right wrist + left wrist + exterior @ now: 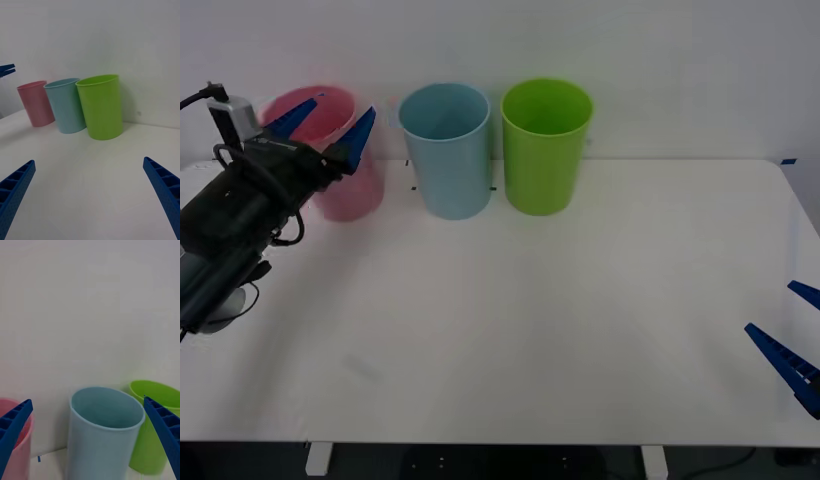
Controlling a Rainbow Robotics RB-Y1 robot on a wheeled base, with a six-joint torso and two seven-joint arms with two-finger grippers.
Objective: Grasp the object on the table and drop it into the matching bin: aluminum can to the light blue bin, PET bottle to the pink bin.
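No object, aluminum can or PET bottle is in view on the white table (530, 320). At the back stand the pink bin (350, 195), the light blue bin (445, 150) and a bright green bin (545, 150) in a row. My left gripper (338, 110) is raised in front of the pink bin's rim, open and holding nothing. From its wrist, the left gripper (87, 401) faces the light blue bin (101, 442), with the pink bin (20, 457) beside it. My right gripper (770, 308) is open at the table's right edge.
The green bin (101, 108) stands closest to the right gripper (89, 161), then the light blue bin (67, 107) and the pink bin (35, 103). A plain white wall rises close behind the bins. Bare tabletop stretches from the bins to the front edge.
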